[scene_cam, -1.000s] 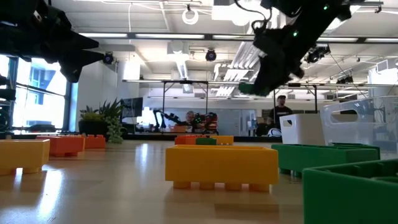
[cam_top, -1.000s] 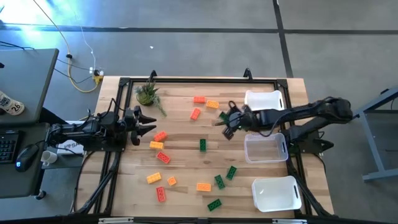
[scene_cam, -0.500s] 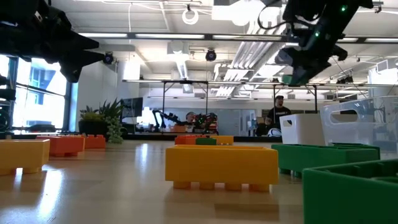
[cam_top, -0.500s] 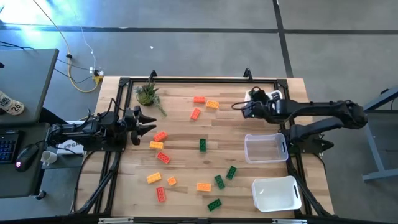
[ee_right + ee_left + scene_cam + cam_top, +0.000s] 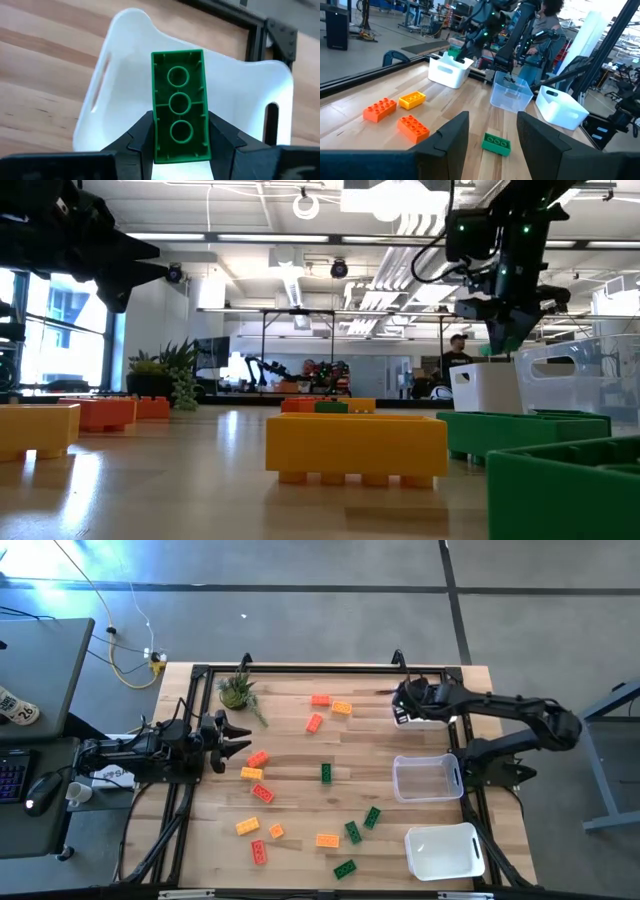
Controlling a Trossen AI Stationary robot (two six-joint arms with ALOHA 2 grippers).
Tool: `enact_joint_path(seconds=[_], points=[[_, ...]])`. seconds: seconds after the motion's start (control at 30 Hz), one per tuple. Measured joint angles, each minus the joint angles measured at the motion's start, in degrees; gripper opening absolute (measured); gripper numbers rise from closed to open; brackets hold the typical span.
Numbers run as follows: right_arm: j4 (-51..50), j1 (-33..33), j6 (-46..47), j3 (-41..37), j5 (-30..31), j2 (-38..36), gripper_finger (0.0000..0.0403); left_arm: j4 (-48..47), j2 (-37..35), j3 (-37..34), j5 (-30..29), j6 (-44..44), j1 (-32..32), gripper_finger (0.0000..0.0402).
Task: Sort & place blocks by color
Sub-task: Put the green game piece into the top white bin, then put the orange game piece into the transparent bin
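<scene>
While the right gripper (image 5: 180,145) pinches a small green studded plastic brick (image 5: 180,105) by its long sides over the white plastic bin (image 5: 125,65) at the desk's far right corner, this light, rigid, smooth piece suits that flat-sided hold; the left gripper (image 5: 492,132), near the left edge, stands partly open and empty.

The white bin (image 5: 125,60) under the right gripper (image 5: 180,145) is open on top, so the way down is free. Bare wood (image 5: 290,755) lies between the blocks (image 5: 325,773), and the potted plant (image 5: 237,690) stands at one corner.
</scene>
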Motion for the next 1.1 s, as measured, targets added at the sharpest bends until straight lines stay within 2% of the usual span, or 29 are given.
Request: enact_joint_path(seconds=[0.2, 0.47, 0.83, 1.1], points=[[0.0, -4.1, -0.8, 0.0, -4.0, 1.3, 0.0115, 0.0, 0.0, 0.0, -0.1, 0.0, 0.0, 0.0156], [0.0, -6.2, -4.0, 0.0, -2.8, 1.6, 0.0121, 0.0, 0.0, 0.0, -0.1, 2.0, 0.0, 0.0156], [0.5, -6.2, -4.0, 0.0, -2.4, 1.6, 0.0233, 0.0, 0.0, 0.0, -1.0, 4.7, 0.0, 0.0157], [3.5, -6.2, -4.1, 0.0, -2.4, 1.6, 0.0249, 0.0, 0.0, 0.0, -1.0, 5.6, 0.0, 0.0157]])
